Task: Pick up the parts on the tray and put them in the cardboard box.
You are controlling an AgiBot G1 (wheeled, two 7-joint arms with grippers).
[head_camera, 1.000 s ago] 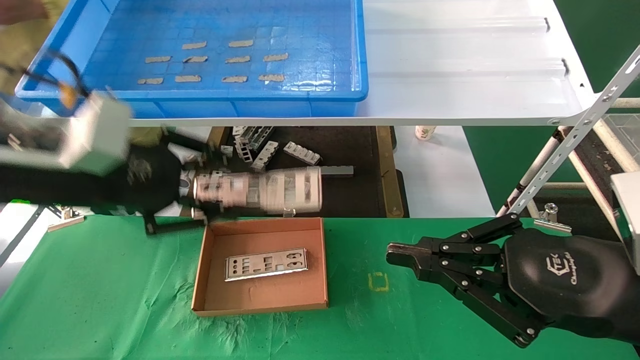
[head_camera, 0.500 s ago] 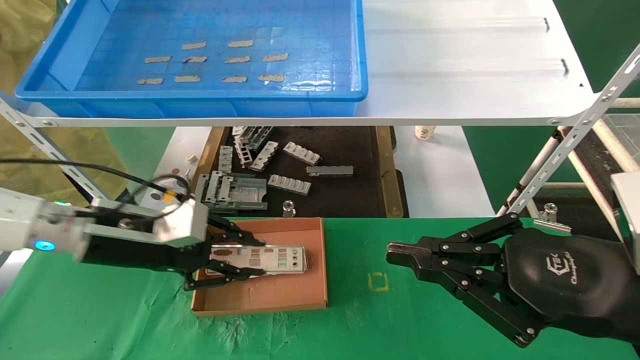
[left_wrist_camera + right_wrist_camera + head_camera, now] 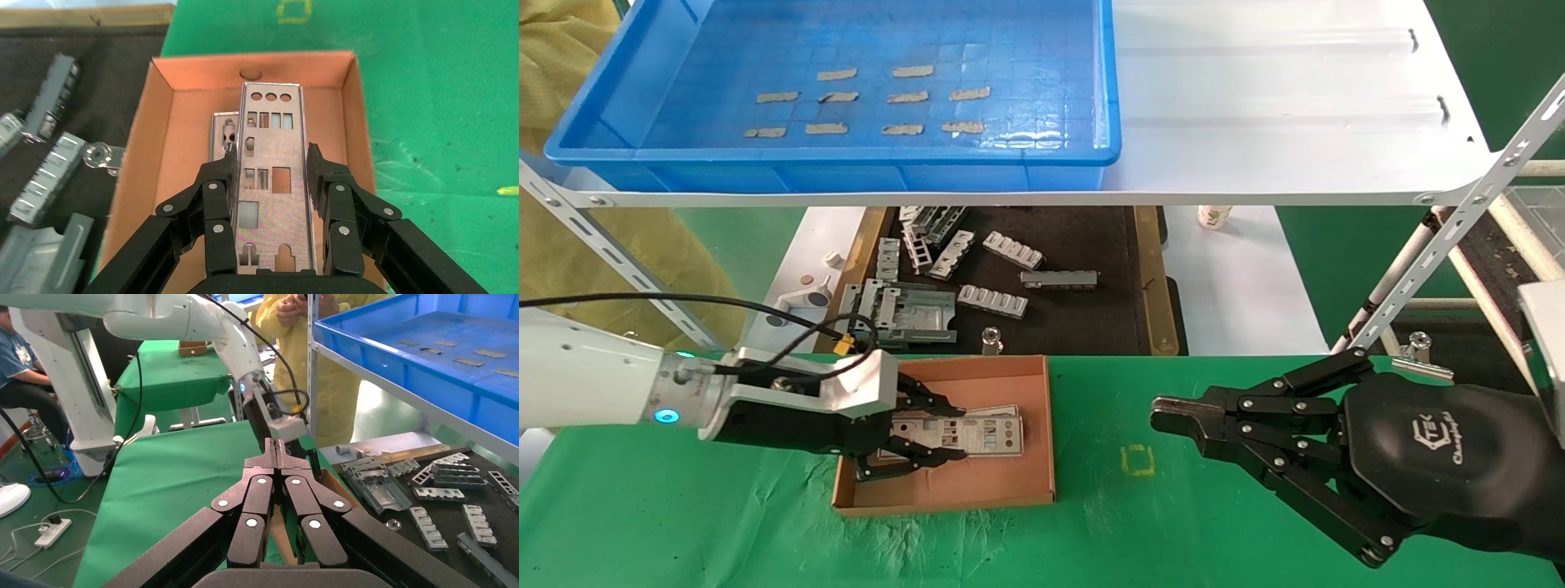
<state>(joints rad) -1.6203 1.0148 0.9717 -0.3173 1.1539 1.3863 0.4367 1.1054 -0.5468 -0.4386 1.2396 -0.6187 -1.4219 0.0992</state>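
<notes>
My left gripper (image 3: pixel 956 433) (image 3: pixel 272 156) reaches into the cardboard box (image 3: pixel 952 487) (image 3: pixel 183 122) from the left, shut on a silver part (image 3: pixel 986 433) (image 3: pixel 272 122) by its long edges. The part lies flat and low over the box floor. Another part (image 3: pixel 219 131) lies under it, mostly covered. On the white shelf behind, the blue tray (image 3: pixel 846 175) shows only grey tape strips (image 3: pixel 903 96). My right gripper (image 3: pixel 1164 412) (image 3: pixel 275 447) is shut and holds nothing, parked above the green cloth right of the box.
A black-floored tray (image 3: pixel 1083 327) with several grey ribbed brackets (image 3: pixel 1013 251) sits just behind the box, below the white shelf (image 3: pixel 1279 122). A yellow square mark (image 3: pixel 1138 460) is on the cloth between box and right gripper. A person in yellow (image 3: pixel 330 355) stands behind the shelf.
My left arm swung down from beside the tray with a part and moved right and lower into the box, over the part lying there. The right arm has not moved.
</notes>
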